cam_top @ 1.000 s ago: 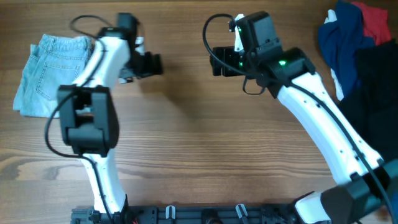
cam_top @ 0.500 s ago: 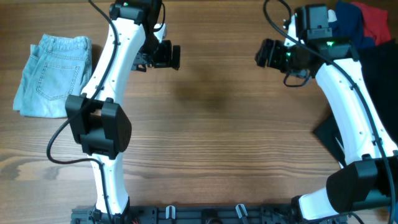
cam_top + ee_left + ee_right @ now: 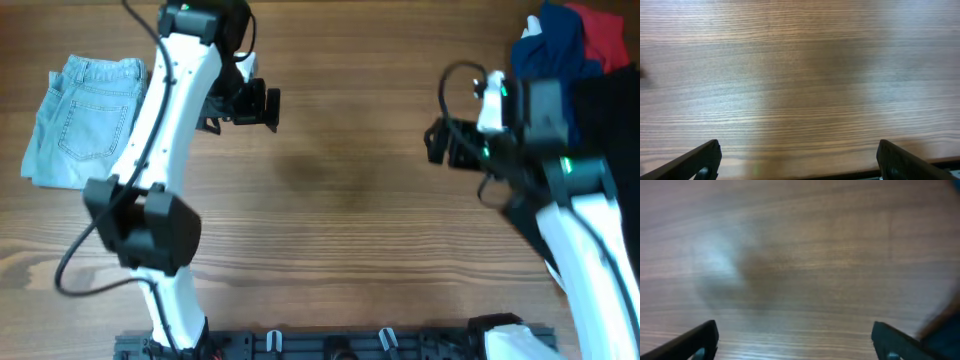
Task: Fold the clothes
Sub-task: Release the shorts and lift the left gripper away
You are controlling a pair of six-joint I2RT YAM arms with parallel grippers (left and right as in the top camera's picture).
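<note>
Looking down, you find the denim shorts point(image 3: 85, 120) lying apparently folded at the tabletop's point(image 3: 340, 220) far left, which is why your left hand point(image 3: 262, 105) and right hand point(image 3: 440, 142) hang wide open, gripping nothing.

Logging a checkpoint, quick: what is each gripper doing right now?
Left gripper: open, fingers wide apart, holding nothing.
Right gripper: open, fingers wide apart, holding nothing.

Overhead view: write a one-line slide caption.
Folded shorts lie left; left gripper and right gripper, both open, hover above table; other garments piled right.
</note>
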